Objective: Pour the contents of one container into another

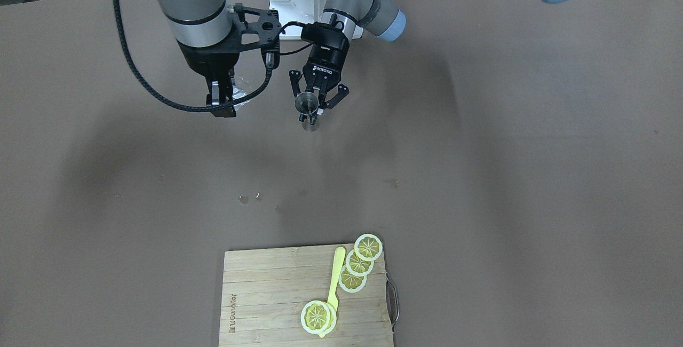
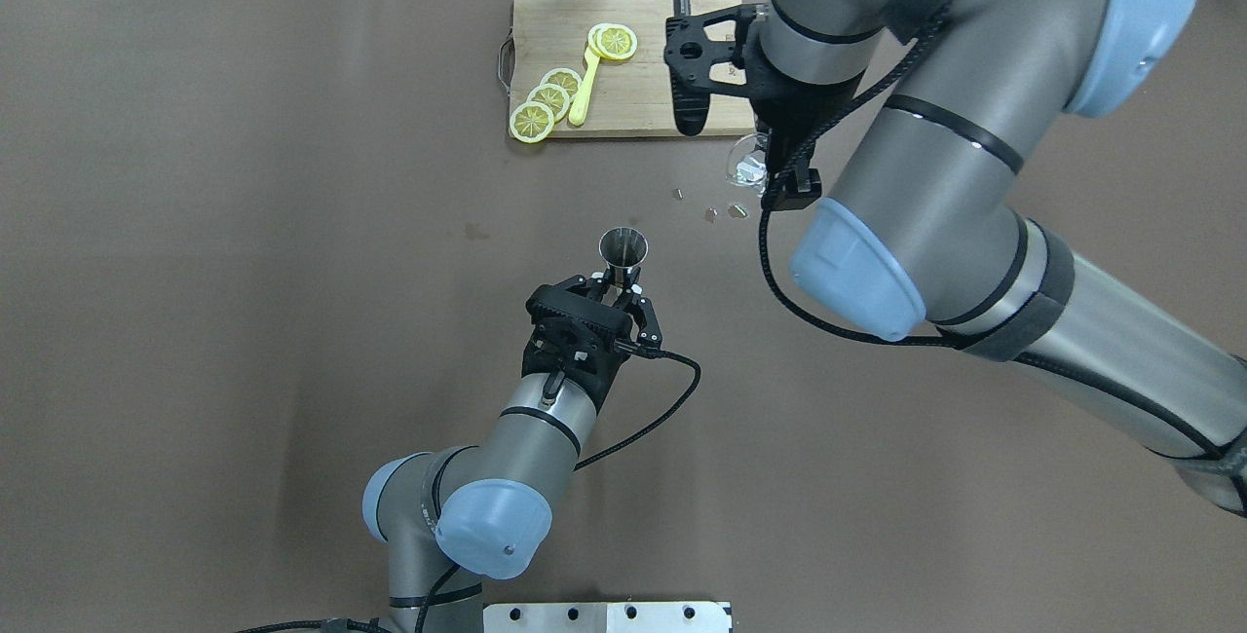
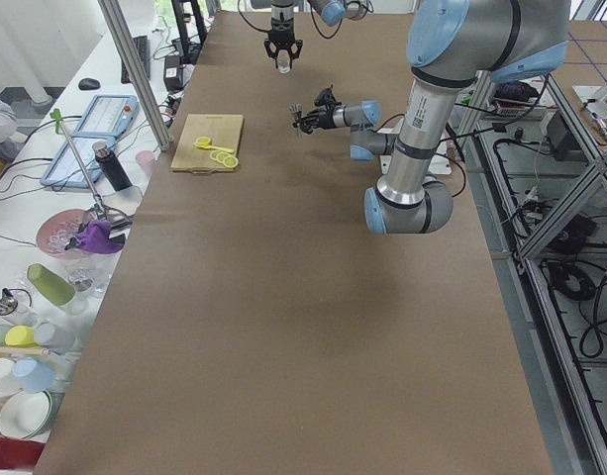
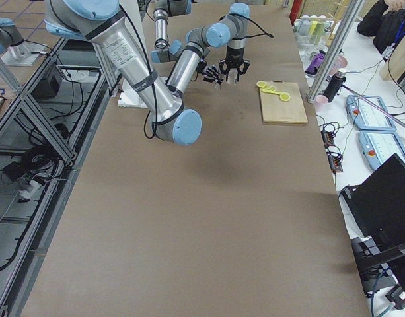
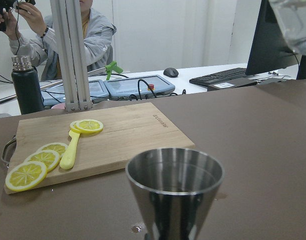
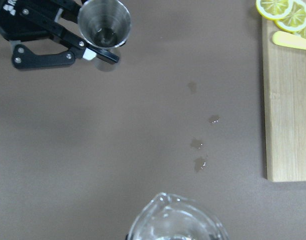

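The steel jigger (image 2: pixel 623 247) stands upright with its mouth open to the sky, and my left gripper (image 2: pixel 621 284) is shut on its narrow waist. From across the table the jigger (image 1: pixel 307 102) sits in the same gripper (image 1: pixel 312 117). The clear glass cup (image 2: pixel 746 167) hangs higher up and off to one side, held by my right gripper (image 2: pixel 772 164), which is shut on it. In the left wrist view the jigger (image 5: pixel 175 187) fills the foreground and the cup (image 5: pixel 295 22) shows at the top right. The right wrist view looks down over the cup's lip (image 6: pixel 175 222) at the jigger (image 6: pixel 104 22).
A wooden cutting board (image 2: pixel 643 93) with lemon slices (image 2: pixel 548 102) and a yellow utensil (image 2: pixel 583 93) lies at the table's far side. Small wet drops (image 2: pixel 723 213) dot the brown table between cup and jigger. People and desks stand beyond the far edge.
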Available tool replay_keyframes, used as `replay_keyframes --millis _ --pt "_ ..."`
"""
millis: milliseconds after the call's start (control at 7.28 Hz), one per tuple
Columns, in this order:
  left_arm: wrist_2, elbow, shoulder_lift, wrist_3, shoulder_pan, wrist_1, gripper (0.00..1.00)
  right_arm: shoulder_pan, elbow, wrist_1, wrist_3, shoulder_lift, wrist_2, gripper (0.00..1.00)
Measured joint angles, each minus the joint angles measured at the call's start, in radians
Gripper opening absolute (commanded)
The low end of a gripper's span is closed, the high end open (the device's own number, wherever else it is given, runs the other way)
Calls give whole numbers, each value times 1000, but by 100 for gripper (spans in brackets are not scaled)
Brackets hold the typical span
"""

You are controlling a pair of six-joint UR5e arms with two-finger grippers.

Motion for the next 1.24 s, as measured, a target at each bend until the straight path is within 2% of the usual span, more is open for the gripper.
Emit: replay_keyframes --millis 275,550,825,1237 --pt "1 -3 39 24 -11 -73 0 19 16 215 95 -128 13 0" --pt "0 -7 73 193 -16 -237 0 61 18 360 134 -222 48 0" --pt "0 -47 169 273 -11 -368 0 104 12 507 204 -307 72 0" --pt "-1 -135 309 295 -23 -402 0 126 -12 781 358 -425 76 0"
